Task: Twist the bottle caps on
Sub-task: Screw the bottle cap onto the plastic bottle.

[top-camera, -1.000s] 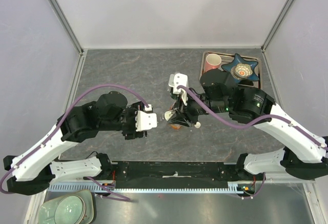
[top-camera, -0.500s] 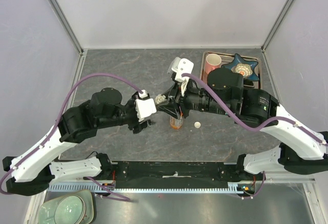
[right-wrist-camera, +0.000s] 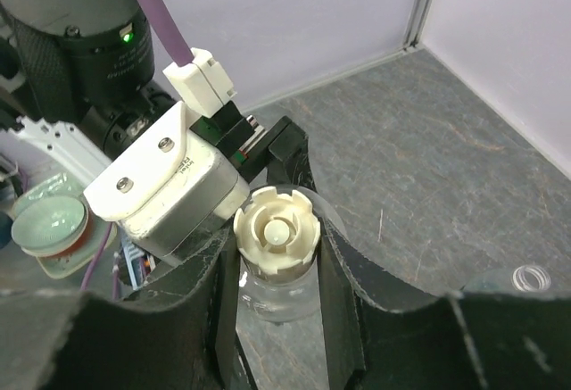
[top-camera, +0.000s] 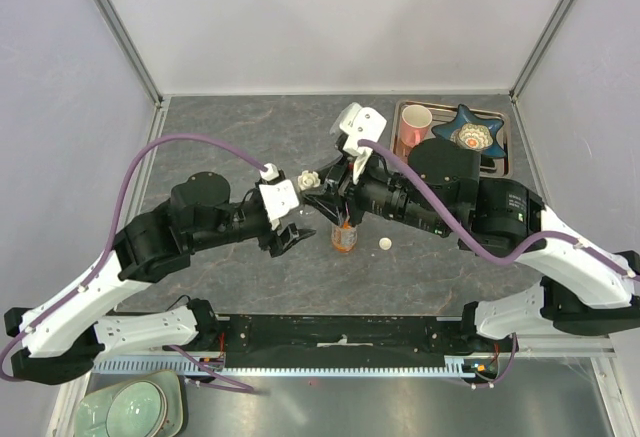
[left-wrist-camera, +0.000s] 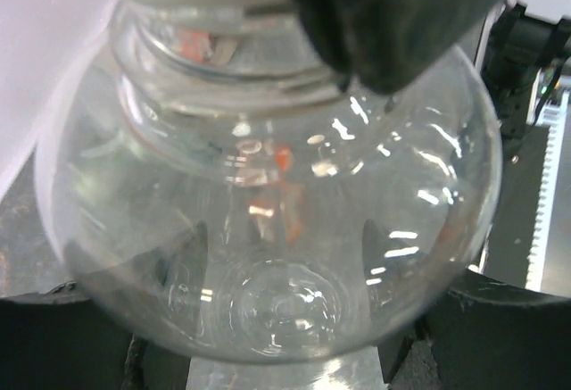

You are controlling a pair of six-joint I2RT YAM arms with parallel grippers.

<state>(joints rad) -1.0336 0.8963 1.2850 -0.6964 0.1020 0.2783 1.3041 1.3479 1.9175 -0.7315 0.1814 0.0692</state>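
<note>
The tiny clear bottle [left-wrist-camera: 268, 229] is held off the table, my left gripper [left-wrist-camera: 285, 305] shut round its round body. A cream ribbed bottle cap [right-wrist-camera: 275, 228] sits on its neck. My right gripper [right-wrist-camera: 275, 252] is shut on that cap, one black finger on each side. From above, the cap [top-camera: 308, 179] shows between the left gripper [top-camera: 296, 207] and the right gripper [top-camera: 320, 191]. The orange bottle [top-camera: 343, 238] stands uncapped just below them. A loose white cap [top-camera: 385, 244] lies to its right. A clear open bottle mouth [right-wrist-camera: 530, 277] shows at the right wrist view's lower right.
A metal tray [top-camera: 401, 107] at the back right holds a pink mug [top-camera: 415, 119] and a blue star-shaped dish [top-camera: 472, 135]. Grey walls close in the table on three sides. A stack of pale green dishes [top-camera: 130, 407] sits off the near left corner.
Both grippers have carried the tiny bottle and its cap up and away from over the orange bottle toward the far left. The orange bottle now shows uncovered.
</note>
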